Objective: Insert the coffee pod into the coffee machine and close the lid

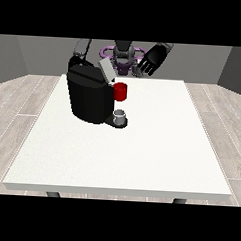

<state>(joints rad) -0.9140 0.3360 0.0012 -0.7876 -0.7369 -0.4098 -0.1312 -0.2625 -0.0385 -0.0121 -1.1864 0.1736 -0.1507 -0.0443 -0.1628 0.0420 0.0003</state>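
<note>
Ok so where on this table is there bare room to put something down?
Bare: the table's whole near half in front of the coffee machine, and its right side beyond the red piece and small cup. Crowded: the far left corner, where those three cluster. The hand at the view's right hangs over the far edge.

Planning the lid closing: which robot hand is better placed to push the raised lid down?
Probably the robot's right: the lid tilts open near that arm, while the left robot hand hangs raised, away from the coffee machine.
</note>
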